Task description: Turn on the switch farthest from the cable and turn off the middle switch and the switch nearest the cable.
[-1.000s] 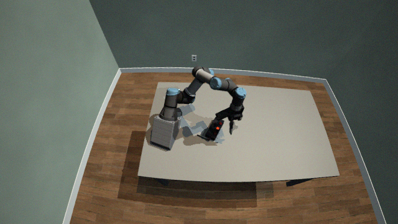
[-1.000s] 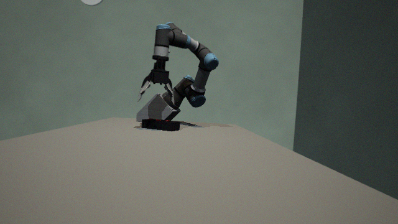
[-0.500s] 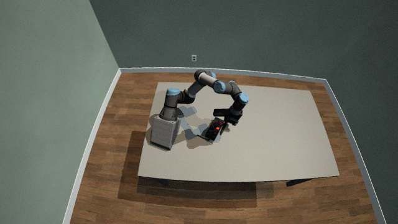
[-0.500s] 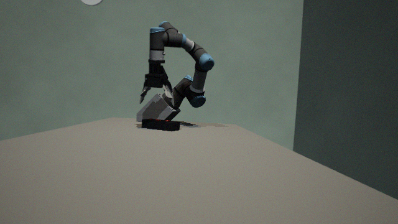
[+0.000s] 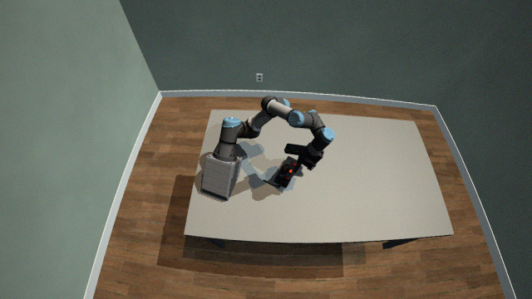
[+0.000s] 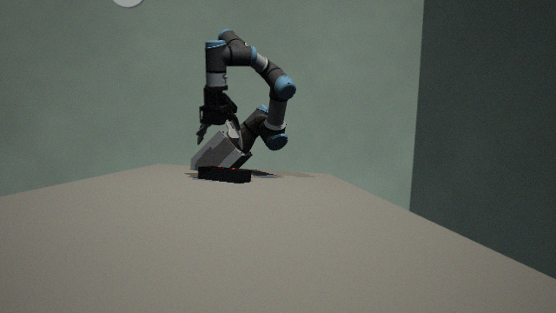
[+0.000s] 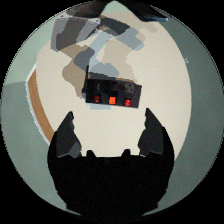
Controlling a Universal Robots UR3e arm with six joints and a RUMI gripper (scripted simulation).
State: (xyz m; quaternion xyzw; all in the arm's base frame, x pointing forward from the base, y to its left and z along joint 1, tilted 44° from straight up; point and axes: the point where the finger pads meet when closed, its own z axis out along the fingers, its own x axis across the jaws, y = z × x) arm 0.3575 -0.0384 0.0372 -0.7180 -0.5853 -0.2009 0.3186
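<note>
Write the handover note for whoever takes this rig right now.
Tool: open, holding nothing, hanging above the power strip, not touching it.
Power strip: lies flat on the table, switch side up, near the arm's base.
Switches: three red rockers face up; the middle one looks brightest, but their on/off states are hard to read.
Done: no press evident.
Left: check the switches, press as needed.

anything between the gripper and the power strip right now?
Nothing: the open gripper hangs above the power strip with only air between them. The exterior view shows the gap; the wrist view shows the strip unobstructed.
</note>
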